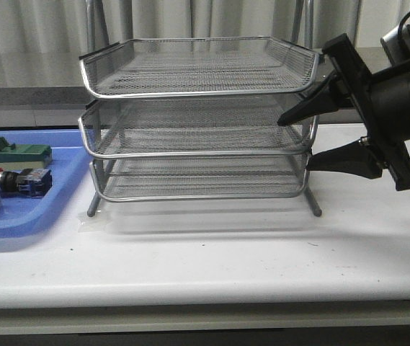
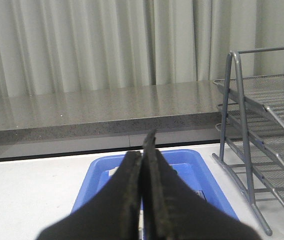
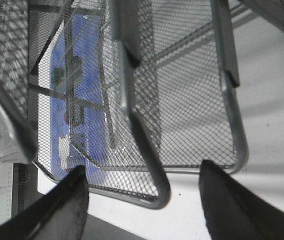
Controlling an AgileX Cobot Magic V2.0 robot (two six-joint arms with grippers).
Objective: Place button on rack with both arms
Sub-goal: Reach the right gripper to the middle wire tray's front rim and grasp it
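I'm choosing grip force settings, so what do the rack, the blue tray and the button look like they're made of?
The rack looks like silver metal: fine wire mesh with shiny rims and posts. The blue tray seems to be moulded plastic, smooth with a rounded lip. The button appears to be hard plastic, with a red head and a black-and-blue body; its collar may be metal, too small to tell.

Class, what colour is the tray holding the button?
Blue. The tray under the button shows best in the front view.

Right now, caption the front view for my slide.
Open right gripper beside the empty rack; button waits in blue tray.
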